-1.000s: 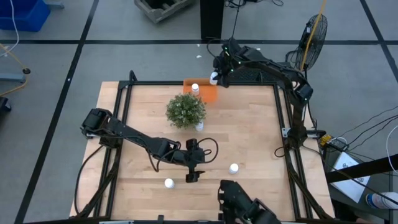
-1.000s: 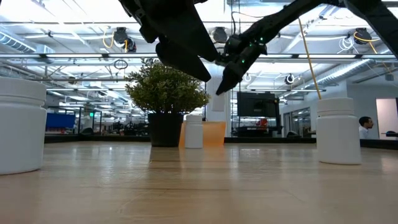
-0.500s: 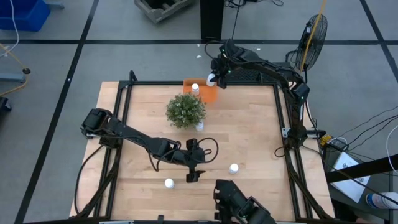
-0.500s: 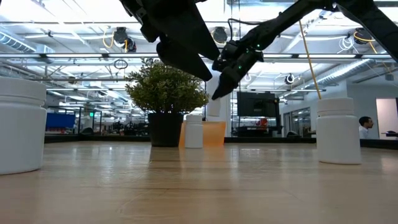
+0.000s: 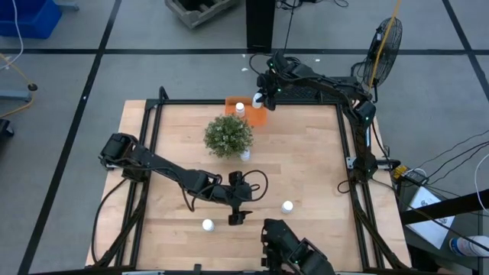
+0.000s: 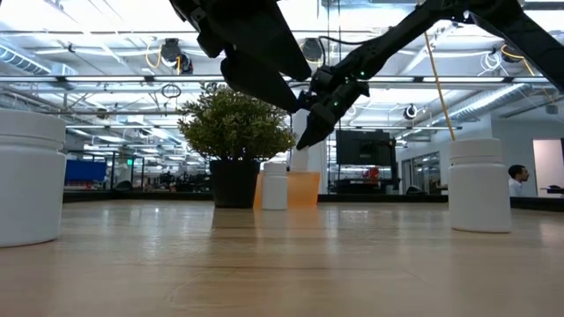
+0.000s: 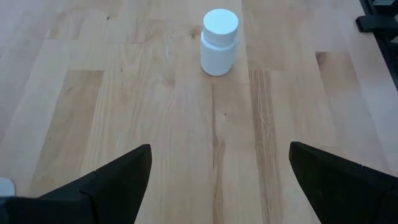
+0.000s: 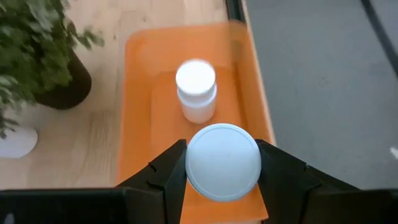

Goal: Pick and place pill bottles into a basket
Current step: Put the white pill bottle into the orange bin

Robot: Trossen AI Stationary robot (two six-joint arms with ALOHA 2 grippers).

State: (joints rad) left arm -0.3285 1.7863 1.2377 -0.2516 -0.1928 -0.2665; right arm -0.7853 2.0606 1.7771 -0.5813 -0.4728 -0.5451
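- The table (image 7: 155, 137) is pale wood with visible grain, smooth, faintly shiny.
- The pill bottles (image 7: 219, 42) look like matt white plastic.
- The basket (image 8: 140, 112) is glossy, translucent orange plastic.
- Its frame (image 5: 252, 102) is black metal.

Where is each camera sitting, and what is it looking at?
High view: above the table, looking straight down; both arms show, the left gripper between two loose pill bottles, the right gripper over the basket.
Low view: at tabletop height, looking across to the plant; arms come in from above.
Left wrist view: looks past its open fingers at a pill bottle.
Right wrist view: looks down at its held bottle above the basket's bottle.
Shared: the right wrist and high views both show the basket and plant.
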